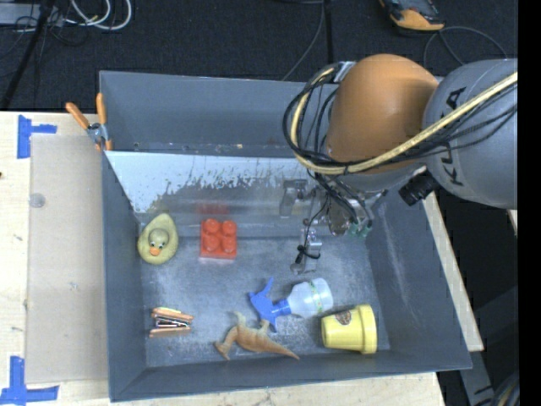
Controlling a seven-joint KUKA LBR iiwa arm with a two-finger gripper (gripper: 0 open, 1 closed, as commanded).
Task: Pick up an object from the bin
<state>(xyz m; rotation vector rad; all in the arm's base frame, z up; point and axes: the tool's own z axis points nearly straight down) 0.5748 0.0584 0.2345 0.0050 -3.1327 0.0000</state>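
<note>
Matt grey metal bin (118, 227); glossy plastic duck (157, 238); studded plastic brick (218, 239).

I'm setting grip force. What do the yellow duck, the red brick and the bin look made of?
Yellow duck: probably soft rubber or vinyl, smooth rounded moulded body.
Red brick: hard plastic by its look, square edges, studs on top.
Bin: grey metal, dull finish, pale scuffs on the far wall.

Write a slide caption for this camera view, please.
Robot arm dips into a grey bin beside a blue-nozzled spray bottle, with a yellow cup, toy dinosaur, red brick and rubber duck around.
</note>
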